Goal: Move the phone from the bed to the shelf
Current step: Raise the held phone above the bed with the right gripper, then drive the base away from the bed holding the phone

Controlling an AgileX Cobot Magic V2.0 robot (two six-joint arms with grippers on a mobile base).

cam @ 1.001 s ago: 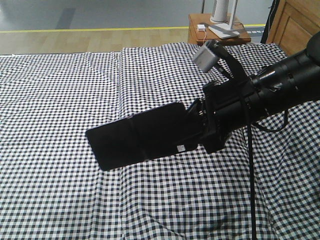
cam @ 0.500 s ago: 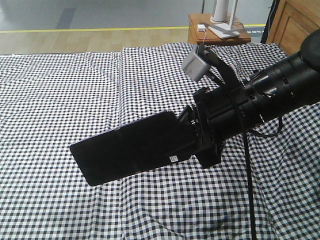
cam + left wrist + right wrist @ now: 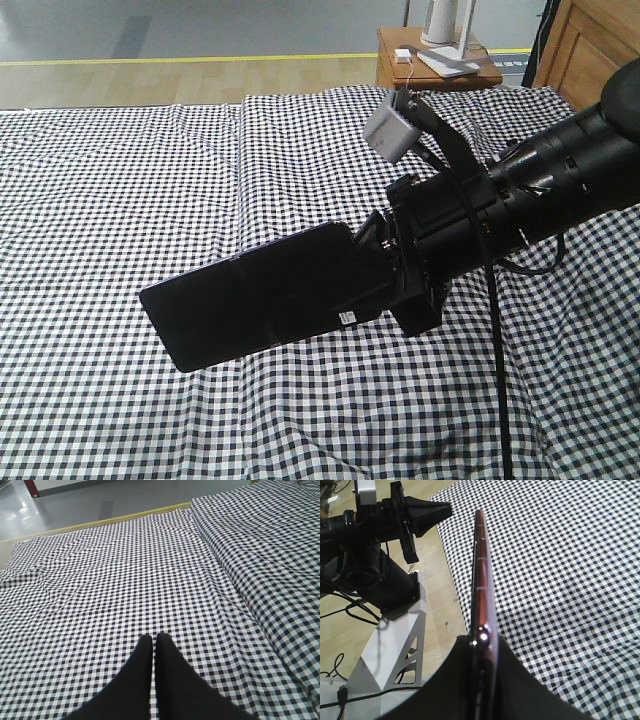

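Note:
My right gripper is shut on the phone, a thin black slab. It holds the phone in the air above the bed, which has a black-and-white check sheet. In the right wrist view the phone stands edge-on, its pinkish rim sticking far out past the fingertips. My left gripper is shut on nothing and hovers over the sheet. It also shows at the top left of the right wrist view, where the left gripper points toward the phone. The shelf is out of view.
A small wooden side table with white items stands beyond the bed's far edge. The wooden headboard is at the back right. The robot's white base frame and cables sit on the wood floor beside the bed.
Over the last second the right gripper carried the phone left, nearer the camera. Since half a second ago nothing has moved.

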